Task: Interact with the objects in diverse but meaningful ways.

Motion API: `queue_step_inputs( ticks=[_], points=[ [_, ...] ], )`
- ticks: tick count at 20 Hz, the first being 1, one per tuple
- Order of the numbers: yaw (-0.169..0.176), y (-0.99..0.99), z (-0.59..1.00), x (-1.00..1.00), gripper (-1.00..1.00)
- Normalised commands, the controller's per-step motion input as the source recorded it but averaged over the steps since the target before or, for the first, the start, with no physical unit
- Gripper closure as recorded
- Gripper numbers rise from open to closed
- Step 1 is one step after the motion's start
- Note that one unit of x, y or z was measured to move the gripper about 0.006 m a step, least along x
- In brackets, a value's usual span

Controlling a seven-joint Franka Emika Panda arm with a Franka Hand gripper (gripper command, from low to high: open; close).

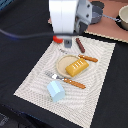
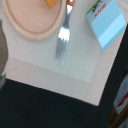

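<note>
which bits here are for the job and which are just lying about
For the job: bread block, tomato, blue milk carton, sausage stick.
Lying about: fork, knife, plate, placemat, pots.

Quick count of what's on the table: one woven placemat [image 1: 30, 85], one round wooden plate [image 1: 63, 65], and one yellow ridged bread block [image 1: 76, 66] on it. One pale blue milk carton [image 1: 55, 91]. One dark-brown sausage stick [image 1: 80, 45]. Two wooden-handled utensils: one fork [image 1: 66, 80] and one knife [image 1: 85, 57]. A bit of something red [image 1: 58, 38] under the arm, so one tomato probably. One grey pot and one cream pot at the back.
</note>
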Motion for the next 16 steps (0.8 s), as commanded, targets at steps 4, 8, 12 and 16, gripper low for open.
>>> queue_step_inputs(
  ticks=[4, 8, 12, 16],
  points=[
    [0.118, -0.83, -0.11, 0.44, -1.00],
    [0.100, -0.74, -0.02, 0.45, -1.00],
    [0.083, -0.58, -0.16, 0.28, -1.00],
    [0.056, -0.31, -0.17, 0.13, -1.00]
  ],
)
